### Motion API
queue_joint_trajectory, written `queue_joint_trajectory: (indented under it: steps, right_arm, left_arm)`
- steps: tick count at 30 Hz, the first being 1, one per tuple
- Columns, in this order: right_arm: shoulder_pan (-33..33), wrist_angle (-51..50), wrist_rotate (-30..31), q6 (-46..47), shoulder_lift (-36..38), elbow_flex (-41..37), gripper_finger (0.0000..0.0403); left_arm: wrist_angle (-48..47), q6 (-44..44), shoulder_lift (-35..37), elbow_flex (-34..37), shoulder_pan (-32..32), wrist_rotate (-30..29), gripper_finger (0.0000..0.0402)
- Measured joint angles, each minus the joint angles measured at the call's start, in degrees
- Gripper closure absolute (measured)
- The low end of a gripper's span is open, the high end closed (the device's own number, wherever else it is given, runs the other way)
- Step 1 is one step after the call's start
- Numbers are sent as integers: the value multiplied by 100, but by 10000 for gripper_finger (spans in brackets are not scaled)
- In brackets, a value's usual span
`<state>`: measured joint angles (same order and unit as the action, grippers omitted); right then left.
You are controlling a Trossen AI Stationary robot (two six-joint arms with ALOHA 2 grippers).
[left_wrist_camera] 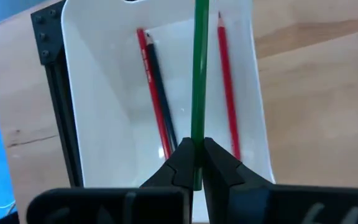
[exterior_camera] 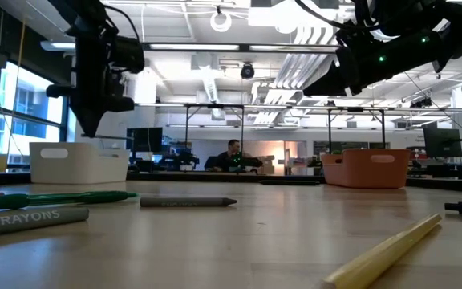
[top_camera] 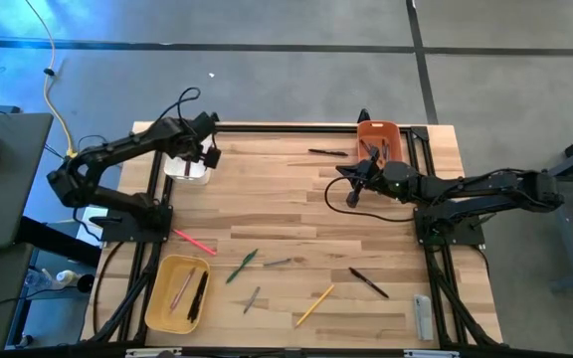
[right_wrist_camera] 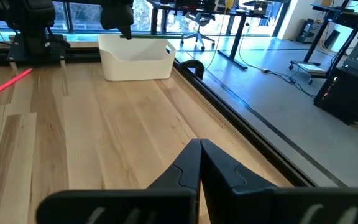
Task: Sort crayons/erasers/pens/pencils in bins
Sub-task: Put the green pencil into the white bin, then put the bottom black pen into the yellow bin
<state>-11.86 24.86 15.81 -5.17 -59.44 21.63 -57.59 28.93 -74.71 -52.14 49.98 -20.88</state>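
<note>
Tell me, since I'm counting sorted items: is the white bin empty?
Not empty. The white bin holds two red pencils and a dark one; the left tool holds a green pencil above it.

This is a large open-plan lab or workspace. Beyond the wooden table point(top_camera: 296, 229) stand rows of desks with monitors point(exterior_camera: 144, 138), where a person point(exterior_camera: 233, 155) sits. Above them run exposed ducts point(exterior_camera: 207, 80) and strip lights, over a grey concrete floor point(top_camera: 267, 85).
</note>
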Motion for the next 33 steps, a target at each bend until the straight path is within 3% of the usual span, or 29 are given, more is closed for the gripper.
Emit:
queue_joint_trajectory:
  steps: [23, 33]
  right_arm:
    - [2, -24, -153, -90, 0, 0, 403]
    - [0, -24, -153, -90, 0, 0, 403]
  left_arm:
    - [-435, 371, -1023, -7, -103, 217, 400]
    - [-555, 345, -1026, -7, -315, 448, 401]
